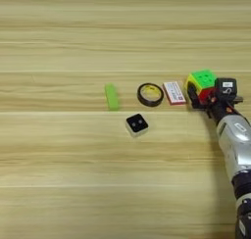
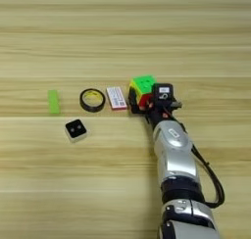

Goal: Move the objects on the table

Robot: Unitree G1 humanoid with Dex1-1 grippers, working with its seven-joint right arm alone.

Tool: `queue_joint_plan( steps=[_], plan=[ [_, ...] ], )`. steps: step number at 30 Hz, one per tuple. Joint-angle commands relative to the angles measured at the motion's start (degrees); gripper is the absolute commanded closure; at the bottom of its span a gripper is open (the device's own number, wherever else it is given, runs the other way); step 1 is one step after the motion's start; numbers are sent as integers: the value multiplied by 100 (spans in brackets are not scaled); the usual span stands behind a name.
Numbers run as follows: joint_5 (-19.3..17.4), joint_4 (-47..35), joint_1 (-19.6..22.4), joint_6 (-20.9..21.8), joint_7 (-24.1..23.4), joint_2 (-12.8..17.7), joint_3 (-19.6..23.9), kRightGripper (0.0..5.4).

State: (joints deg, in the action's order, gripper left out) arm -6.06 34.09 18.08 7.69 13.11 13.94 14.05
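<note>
Wooden table (image 1: 59,184) holds five objects (one each), right gripper (image 2: 142,100) beside.

A light wooden table (image 1: 73,184) fills the whole view, its plank grain running in horizontal lines from edge to edge, evenly lit, with no wall or floor visible.

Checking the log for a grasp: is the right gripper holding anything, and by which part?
The right gripper sits at the multicoloured puzzle cube, black fingers against its near lower sides; whether they actually clamp it cannot be told.
</note>
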Motion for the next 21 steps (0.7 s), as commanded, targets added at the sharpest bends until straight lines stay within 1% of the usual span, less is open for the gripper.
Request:
queue_joint_plan(
  steps=[1,4,7,17,21],
  plan=[
    [-60,-244,435,187,23,200,6,142],
    [-70,-245,433,192,25,196,7,183],
    [-62,-283,430,189,24,183,-10,206],
    [-41,-674,538,54,8,75,-192,209],
    [-50,-1092,494,-72,-17,-12,-311,209]
  ],
)
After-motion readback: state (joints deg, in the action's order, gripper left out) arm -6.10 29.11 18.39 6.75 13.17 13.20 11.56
